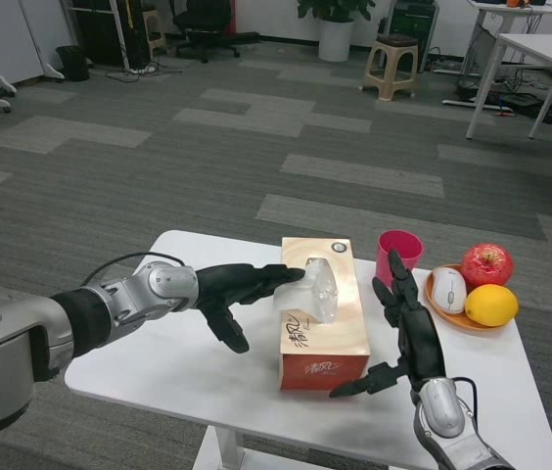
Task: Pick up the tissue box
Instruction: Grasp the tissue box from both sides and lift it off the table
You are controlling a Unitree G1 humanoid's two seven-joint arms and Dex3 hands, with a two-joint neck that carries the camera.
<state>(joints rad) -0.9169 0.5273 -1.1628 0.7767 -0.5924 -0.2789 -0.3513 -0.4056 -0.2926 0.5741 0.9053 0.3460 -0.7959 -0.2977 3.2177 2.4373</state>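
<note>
Head view only. Tissue box [323, 318] is lying flat near the middle of the white table [173, 362], long axis running away from the camera, a white tissue sticking up from its top slot. Black characters are showing on the near part of the top face and white characters on the orange-red front face; neither is legible at this size. A small round dark mark is sitting at the far right corner of the top, content unreadable.

Left hand [239, 292] is reaching in from the picture's left, forearm roughly level over the table. Its fingers are spread apart, the upper ones extending onto the box's left top edge by the tissue, one pointing down toward the tabletop. Firm contact with the box cannot be confirmed; nothing is being gripped.

Right hand [405, 333] is standing just beside the box's right side, fingers pointing up and away, a lower finger curving toward the box's near right corner. Fingers are apart and holding nothing. Its forearm is cut off at the bottom edge.

Red cup [398, 254] is standing behind the right hand, its base hidden by the fingers. Wooden plate [464, 321] at the right edge is carrying a red apple [487, 264], a lemon [491, 305] and a white computer mouse [448, 290].
</note>
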